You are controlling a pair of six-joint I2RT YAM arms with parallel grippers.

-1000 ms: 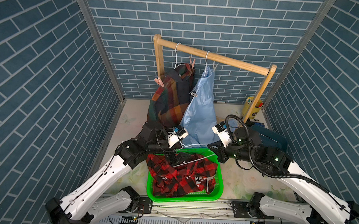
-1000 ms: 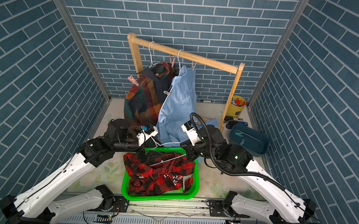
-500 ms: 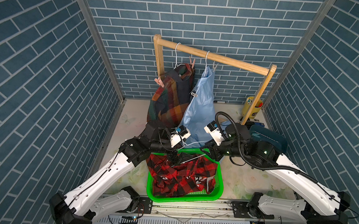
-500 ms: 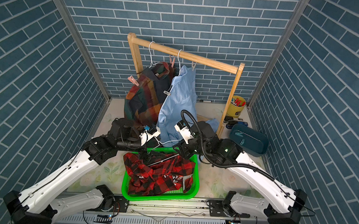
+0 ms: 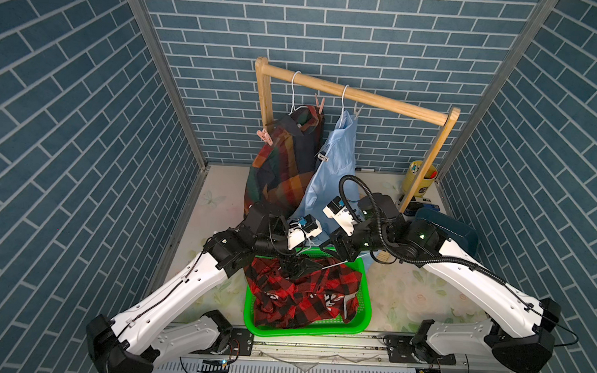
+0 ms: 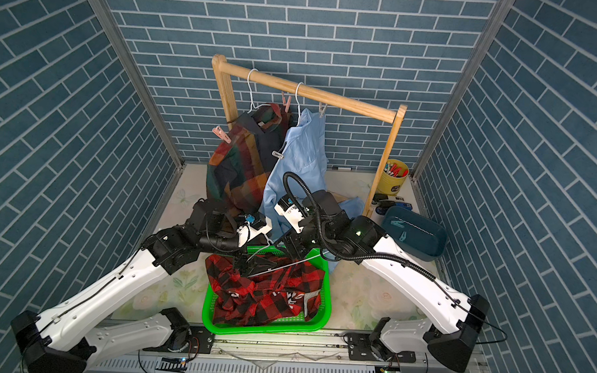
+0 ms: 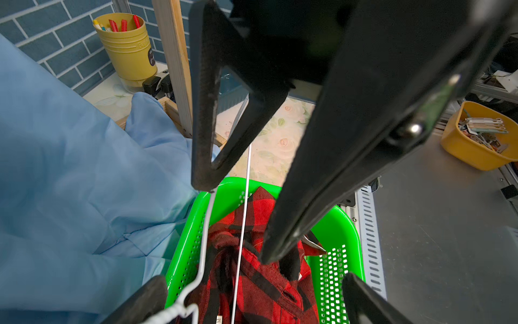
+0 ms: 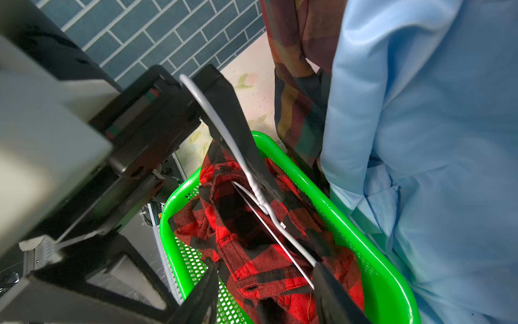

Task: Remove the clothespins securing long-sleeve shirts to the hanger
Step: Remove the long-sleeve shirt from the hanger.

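The red-and-black check shirt (image 5: 305, 300) (image 6: 259, 297) lies in a green basket (image 5: 364, 303) under a bare white wire hanger (image 6: 286, 265) (image 8: 269, 224). The plaid shirt (image 5: 284, 165) and the light blue shirt (image 5: 336, 168) hang on the rack. Pink clothespins (image 5: 265, 136) (image 5: 319, 103) hold the plaid one, pale clothespins (image 5: 322, 157) (image 5: 357, 109) the blue one. My left gripper (image 5: 296, 266) (image 7: 252, 300) is wide open astride the hanger wire. My right gripper (image 5: 342, 254) (image 8: 266, 291) faces it, open, with the wire against one finger (image 8: 333, 291).
The wooden rack (image 5: 358, 97) stands at the back. A yellow cup (image 5: 422, 178) sits by its right post, and a dark teal bin (image 6: 413, 235) lies right of my right arm. A yellow tray of pegs (image 7: 476, 140) shows in the left wrist view.
My right gripper has swung left to the basket's far edge and gone from shut to open. The left gripper has stayed open over the basket.
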